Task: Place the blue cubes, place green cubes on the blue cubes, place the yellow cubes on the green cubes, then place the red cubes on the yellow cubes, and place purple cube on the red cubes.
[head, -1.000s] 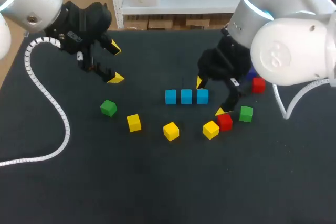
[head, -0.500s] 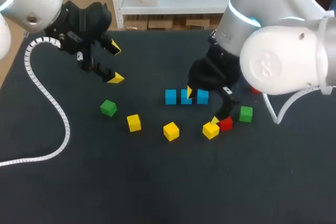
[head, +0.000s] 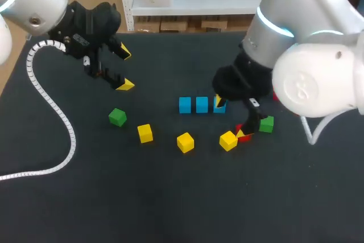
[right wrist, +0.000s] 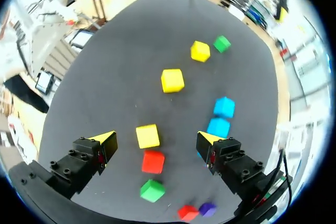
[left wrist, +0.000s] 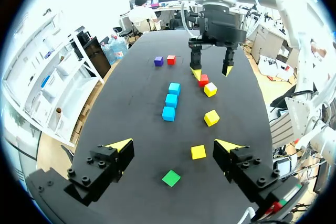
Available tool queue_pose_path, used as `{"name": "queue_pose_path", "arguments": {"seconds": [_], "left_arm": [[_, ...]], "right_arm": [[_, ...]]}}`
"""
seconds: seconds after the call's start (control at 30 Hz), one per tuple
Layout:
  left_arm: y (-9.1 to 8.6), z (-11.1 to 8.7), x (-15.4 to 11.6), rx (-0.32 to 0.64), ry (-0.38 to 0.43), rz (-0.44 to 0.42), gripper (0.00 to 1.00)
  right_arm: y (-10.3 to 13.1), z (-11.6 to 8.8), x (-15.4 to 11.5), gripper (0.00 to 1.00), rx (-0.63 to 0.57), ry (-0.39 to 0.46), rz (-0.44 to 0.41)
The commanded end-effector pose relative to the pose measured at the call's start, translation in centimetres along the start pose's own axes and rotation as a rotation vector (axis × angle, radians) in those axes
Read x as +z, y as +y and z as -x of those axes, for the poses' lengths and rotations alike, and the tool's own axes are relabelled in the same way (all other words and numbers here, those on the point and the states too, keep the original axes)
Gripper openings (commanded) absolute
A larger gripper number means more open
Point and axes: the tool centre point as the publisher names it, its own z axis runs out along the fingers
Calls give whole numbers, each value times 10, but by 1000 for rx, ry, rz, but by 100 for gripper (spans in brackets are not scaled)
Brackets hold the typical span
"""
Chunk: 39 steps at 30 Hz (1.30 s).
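Three blue cubes [head: 193, 104] stand in a row at mid-table, the right one partly hidden by my right gripper [head: 230, 118]. That gripper is open above a yellow cube [right wrist: 147, 136] and a red cube [right wrist: 153, 161], which lie between its fingers in the right wrist view. A green cube [head: 266, 123] sits just right of them. A second red cube [right wrist: 187, 212] and the purple cube [right wrist: 207, 209] lie behind the gripper. Two more yellow cubes [head: 185, 142] [head: 145, 133] and another green cube [head: 118, 117] lie to the left. My left gripper [head: 125, 69] hangs open at far left, holding nothing.
A white corrugated cable [head: 57, 118] from my left arm curls over the table's left side. The dark tabletop [head: 170, 197] stretches bare toward the front edge.
My right gripper has shifted only slightly, still near the blue row and the yellow and red cubes. The left arm and all cubes stay where they were.
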Motion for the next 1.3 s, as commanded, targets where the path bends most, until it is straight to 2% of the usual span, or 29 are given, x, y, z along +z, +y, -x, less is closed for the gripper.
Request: {"name": "queue_pose_path", "arguments": {"seconds": [0.03, 0.3, 0.57, 0.83, 1.3], "left_arm": [[1, 0, 0, 2, -1, -2, 100], [1, 0, 0, 2, -1, -2, 100], [1, 0, 0, 2, -1, -2, 100], [1, 0, 0, 2, -1, -2, 100], [1, 0, 0, 2, -1, -2, 100]], "right_arm": [[17, -18, -10, 100, 84, 8, -94], [31, -58, -16, 100, 339, -14, -187], [36, -87, -7, 100, 492, -15, -197], [23, -109, 9, 100, 561, -49, -187], [5, -129, 23, 100, 588, -72, -167]]}}
